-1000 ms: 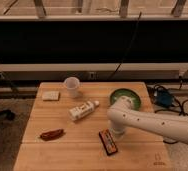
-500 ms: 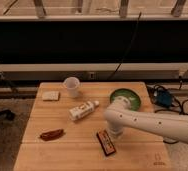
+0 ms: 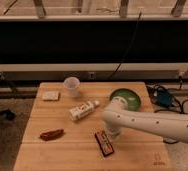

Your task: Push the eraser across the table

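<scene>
Bamboo-coloured table [image 3: 77, 150] sat under a dark rail. Gripper [image 3: 112, 131] was down at the surface, eraser [image 3: 104, 143] touching it just in front-left. Looked like the contact step; next it'd need a steady low sweep.

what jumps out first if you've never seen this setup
The big white robot arm reaching in from the right over the table grabs the eye first, its gripper down at the surface right beside the eraser near the front middle. Next comes the green bowl at the back right, partly behind the arm, then the white tube lying mid-table and the white cup at the back.
</scene>
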`<state>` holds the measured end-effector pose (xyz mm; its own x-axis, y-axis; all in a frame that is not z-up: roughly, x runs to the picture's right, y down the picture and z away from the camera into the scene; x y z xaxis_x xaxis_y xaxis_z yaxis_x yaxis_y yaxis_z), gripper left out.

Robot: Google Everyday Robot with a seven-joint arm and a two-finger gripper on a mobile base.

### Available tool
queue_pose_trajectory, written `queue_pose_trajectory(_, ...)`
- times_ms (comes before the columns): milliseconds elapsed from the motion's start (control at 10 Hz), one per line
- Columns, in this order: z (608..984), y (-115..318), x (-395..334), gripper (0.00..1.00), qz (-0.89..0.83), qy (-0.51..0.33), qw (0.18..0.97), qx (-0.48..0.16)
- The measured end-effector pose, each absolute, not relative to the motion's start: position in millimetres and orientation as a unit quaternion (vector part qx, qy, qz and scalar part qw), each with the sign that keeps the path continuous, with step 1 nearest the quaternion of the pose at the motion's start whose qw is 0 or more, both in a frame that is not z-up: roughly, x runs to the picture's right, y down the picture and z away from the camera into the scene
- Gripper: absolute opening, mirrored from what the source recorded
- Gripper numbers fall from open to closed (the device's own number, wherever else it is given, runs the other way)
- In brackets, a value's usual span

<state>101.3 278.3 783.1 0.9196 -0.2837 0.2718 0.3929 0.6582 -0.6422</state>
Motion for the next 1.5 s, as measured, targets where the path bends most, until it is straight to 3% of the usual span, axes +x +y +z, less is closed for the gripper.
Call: queue_pose_trajectory(1500,778,284,76,0.17,-0.211,-0.085,0.902,-0.366)
